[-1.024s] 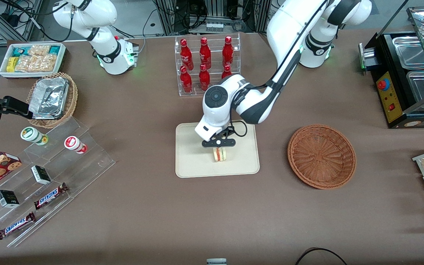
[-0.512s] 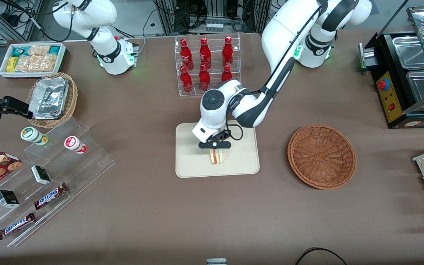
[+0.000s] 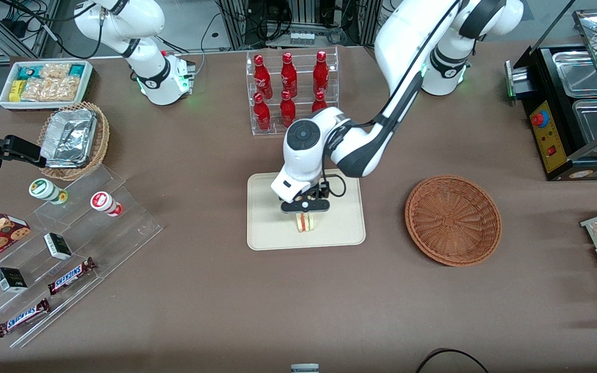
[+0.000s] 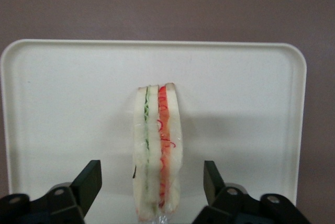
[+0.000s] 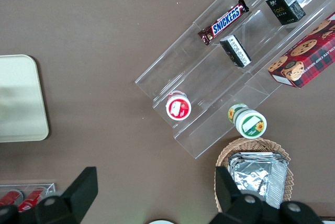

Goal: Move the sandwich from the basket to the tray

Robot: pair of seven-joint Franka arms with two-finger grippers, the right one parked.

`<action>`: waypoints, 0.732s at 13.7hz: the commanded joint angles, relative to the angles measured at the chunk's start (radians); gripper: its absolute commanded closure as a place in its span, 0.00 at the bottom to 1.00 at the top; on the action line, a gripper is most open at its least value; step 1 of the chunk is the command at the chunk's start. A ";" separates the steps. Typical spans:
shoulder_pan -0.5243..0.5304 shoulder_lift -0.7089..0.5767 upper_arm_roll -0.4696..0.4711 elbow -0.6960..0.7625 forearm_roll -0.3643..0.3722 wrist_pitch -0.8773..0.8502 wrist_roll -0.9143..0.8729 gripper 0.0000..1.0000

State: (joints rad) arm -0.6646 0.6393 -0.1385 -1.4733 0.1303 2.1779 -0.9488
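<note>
The sandwich (image 3: pixel 305 221) stands on its edge on the cream tray (image 3: pixel 267 228), its red and green filling stripes facing up. In the left wrist view the sandwich (image 4: pixel 157 145) sits between the two black fingers (image 4: pixel 86 185) with clear gaps on both sides, on the tray (image 4: pixel 63 93). My left gripper (image 3: pixel 305 206) is open, just above the sandwich and not touching it. The reddish-brown wicker basket (image 3: pixel 453 220) is empty, toward the working arm's end of the table.
A clear rack of red bottles (image 3: pixel 290 90) stands farther from the camera than the tray. A stepped acrylic shelf (image 3: pixel 65 248) with snacks, a foil-tray basket (image 3: pixel 73 140) and a white snack bin (image 3: pixel 44 83) lie toward the parked arm's end. A food warmer (image 3: pixel 573 109) stands past the basket.
The gripper carried the sandwich a little across the tray, set it down, and opened; it now hovers slightly higher with the sandwich free between its fingers.
</note>
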 commanded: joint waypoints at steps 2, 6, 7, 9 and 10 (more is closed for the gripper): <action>0.063 -0.180 0.003 -0.024 -0.060 -0.145 -0.067 0.00; 0.187 -0.348 0.010 -0.033 -0.057 -0.378 -0.045 0.00; 0.218 -0.381 0.010 -0.036 -0.052 -0.435 -0.029 0.00; 0.287 -0.434 0.010 -0.036 -0.055 -0.492 0.078 0.00; 0.328 -0.458 0.010 -0.036 -0.061 -0.521 0.129 0.00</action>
State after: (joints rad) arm -0.4022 0.2451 -0.1212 -1.4697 0.0837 1.6913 -0.9008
